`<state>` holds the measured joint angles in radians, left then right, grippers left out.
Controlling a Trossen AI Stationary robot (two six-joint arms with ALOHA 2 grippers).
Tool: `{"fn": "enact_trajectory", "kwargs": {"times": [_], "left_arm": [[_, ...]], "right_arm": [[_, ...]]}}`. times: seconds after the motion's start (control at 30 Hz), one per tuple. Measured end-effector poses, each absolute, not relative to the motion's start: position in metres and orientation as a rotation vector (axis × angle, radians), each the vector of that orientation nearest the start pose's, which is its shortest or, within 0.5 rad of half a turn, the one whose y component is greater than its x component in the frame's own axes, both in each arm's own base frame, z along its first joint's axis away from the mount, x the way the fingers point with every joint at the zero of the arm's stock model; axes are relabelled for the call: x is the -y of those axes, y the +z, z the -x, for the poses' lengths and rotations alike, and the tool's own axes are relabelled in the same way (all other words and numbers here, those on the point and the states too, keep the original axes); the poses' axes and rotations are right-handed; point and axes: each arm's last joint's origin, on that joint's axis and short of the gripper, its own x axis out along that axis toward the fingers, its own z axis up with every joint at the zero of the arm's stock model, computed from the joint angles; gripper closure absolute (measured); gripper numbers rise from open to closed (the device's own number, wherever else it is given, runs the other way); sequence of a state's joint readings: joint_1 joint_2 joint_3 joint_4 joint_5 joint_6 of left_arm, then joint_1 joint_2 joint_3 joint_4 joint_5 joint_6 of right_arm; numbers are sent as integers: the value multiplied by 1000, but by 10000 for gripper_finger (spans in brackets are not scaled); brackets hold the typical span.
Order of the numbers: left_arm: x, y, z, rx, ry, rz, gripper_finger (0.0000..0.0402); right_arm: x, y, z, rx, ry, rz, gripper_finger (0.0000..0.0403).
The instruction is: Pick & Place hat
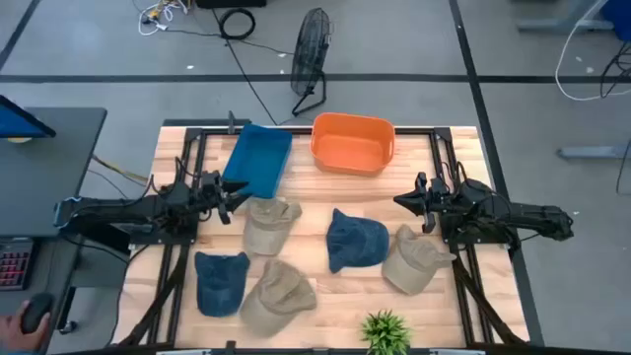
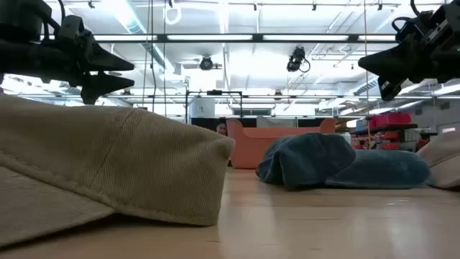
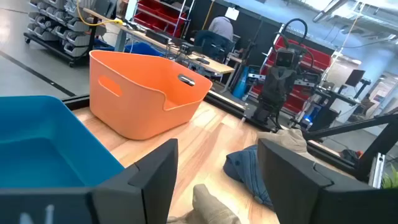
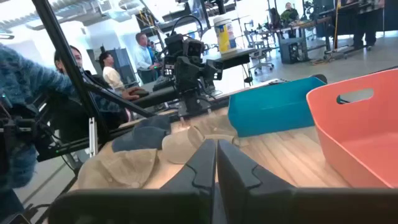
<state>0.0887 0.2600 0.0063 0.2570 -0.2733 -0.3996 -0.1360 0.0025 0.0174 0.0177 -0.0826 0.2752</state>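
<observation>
five hats loose on the surface (image 1: 311, 212), none lifted and none in the blue tub (image 1: 258, 158) or the orange tub (image 1: 353, 142): reads as the very start, the reach ahead of a first grasp

for the left pincer (image 1: 229, 200): hangs above the surface at the left side, just beside the nearest tan hat (image 1: 271, 225), partly open, fingers (image 3: 155, 174) apart with nothing between them

for the right pincer (image 1: 409, 202): hangs at the right side, near the other tan hat (image 1: 419, 258) and the blue hat (image 1: 357, 240), fingers (image 4: 205, 165) pressed together, empty

likely first pick, as a judgement only: the nearest tan hat, since the partly open pincer already faces it

as to that hat: lies flat between the left pincer and the blue hat, close in front of the blue tub; long axis runs roughly from the tubs' side toward the near edge, a little slanted; seems to point its crown up toward the tubs and its brim toward the near edge, though hard to be sure from above

calls next for a short drop and a small advance, a pinch on crown or brim edge, soft cloth likely to fold and sag once raised, then a carry to a tub; cannot tell from the task which tub

lower down, a second blue hat (image 1: 221, 281) and a third tan hat (image 1: 279, 294), well apart from both pincers
</observation>
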Motion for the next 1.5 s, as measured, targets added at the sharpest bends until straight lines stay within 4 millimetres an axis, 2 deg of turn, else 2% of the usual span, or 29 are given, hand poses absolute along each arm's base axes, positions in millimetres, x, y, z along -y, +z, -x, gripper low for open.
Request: {"fn": "enact_trajectory", "kwargs": {"times": [1.5], "left_arm": [[-18, 168, -112, 77, 356, 395, 177]], "right_arm": [[11, 171, -96, 39, -49, -254, 381]]}}
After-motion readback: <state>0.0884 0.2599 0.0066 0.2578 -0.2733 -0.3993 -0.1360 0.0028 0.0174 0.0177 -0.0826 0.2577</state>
